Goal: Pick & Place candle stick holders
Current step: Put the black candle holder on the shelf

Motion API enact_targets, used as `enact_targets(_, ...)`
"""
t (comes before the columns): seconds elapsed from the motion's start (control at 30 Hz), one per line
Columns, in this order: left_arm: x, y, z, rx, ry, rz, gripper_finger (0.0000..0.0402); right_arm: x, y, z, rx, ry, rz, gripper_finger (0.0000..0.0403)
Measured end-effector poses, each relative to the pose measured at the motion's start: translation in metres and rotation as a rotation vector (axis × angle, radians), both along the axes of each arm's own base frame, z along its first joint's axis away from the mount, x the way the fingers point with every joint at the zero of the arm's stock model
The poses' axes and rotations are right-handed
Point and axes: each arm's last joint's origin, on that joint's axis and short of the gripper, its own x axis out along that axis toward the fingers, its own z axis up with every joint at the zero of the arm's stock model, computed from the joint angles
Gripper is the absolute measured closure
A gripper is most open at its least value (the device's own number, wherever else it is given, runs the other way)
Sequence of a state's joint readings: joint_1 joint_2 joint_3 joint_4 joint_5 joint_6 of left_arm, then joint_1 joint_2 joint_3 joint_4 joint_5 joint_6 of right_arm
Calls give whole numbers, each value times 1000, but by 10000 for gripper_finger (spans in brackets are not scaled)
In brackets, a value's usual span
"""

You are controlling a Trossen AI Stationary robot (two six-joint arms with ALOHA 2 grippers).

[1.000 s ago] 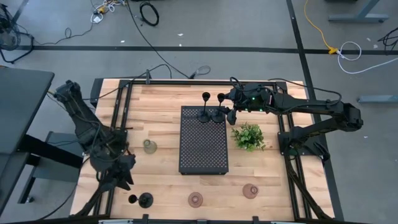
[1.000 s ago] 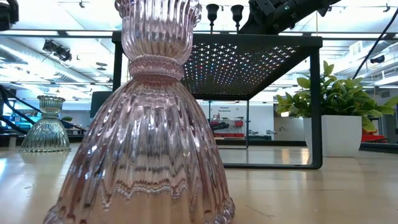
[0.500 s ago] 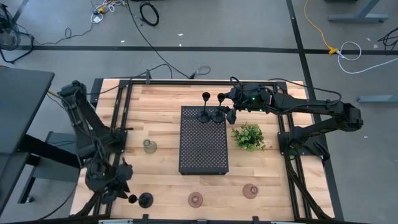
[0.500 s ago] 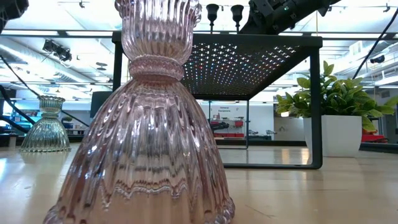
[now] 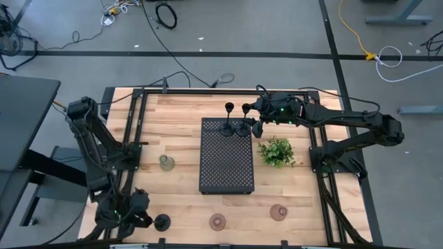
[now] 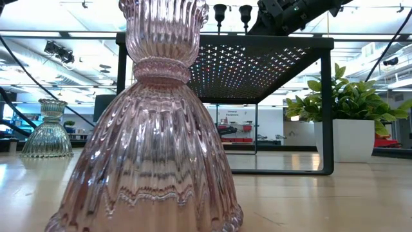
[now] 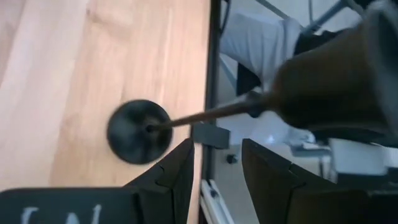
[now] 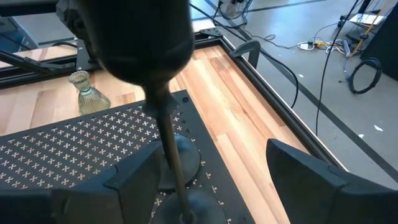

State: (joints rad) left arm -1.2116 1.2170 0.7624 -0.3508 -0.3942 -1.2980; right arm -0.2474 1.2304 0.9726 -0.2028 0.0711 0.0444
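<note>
A black candle stick holder (image 7: 138, 130) stands on its round base at the table's near left corner (image 5: 161, 222). My left gripper (image 7: 217, 165) is open just short of its stem, touching nothing, and covers its cup in the high view (image 5: 138, 216). Two more black holders (image 5: 228, 124) (image 5: 243, 126) stand on the black perforated tray (image 5: 226, 166). My right gripper (image 8: 217, 180) is open at the tray's far right corner (image 5: 255, 126), its fingers on either side of one holder's stem (image 8: 165, 124) without touching. A greenish glass holder (image 5: 165, 162) and two pinkish ones (image 5: 217, 221) (image 5: 279, 211) stand on the wood.
A green leafy plant (image 5: 277, 152) in a white pot (image 6: 344, 138) stands right of the tray. The tray is raised on legs (image 6: 326, 109). In the low view a pinkish glass holder (image 6: 154, 129) fills the foreground. Black frame rails (image 5: 135, 124) run along the table's sides.
My left gripper has moved toward the table's near edge and down, tipping lower, up to the black holder at the near left corner. Its finger gap is unchanged. That holder has stayed where it was.
</note>
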Motion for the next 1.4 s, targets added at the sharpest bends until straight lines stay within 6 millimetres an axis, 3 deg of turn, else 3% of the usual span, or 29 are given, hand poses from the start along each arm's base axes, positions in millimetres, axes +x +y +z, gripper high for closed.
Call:
enact_targets(0.57, 2, -17, -25, 150, -156, 120, 267, 0, 0, 0, 2, -1, -1, 117)
enact_targets(0.7, 3, -16, -25, 160, -178, 142, 298, 0, 0, 0, 2, -1, -1, 117)
enact_targets(0.87, 4, -15, -24, 170, -196, 163, 379, 0, 0, 0, 2, -1, -1, 117)
enact_targets(0.97, 5, -14, -24, 185, -226, 191, 386, 0, 0, 0, 2, -1, -1, 117)
enact_targets(1.2, 17, -6, -24, 239, -257, 266, 388, 0, 0, 0, 1, -1, 0, 117)
enact_targets(1.4, 42, 10, -20, 183, -178, 342, 388, 0, 0, 0, 0, 0, 0, 117)
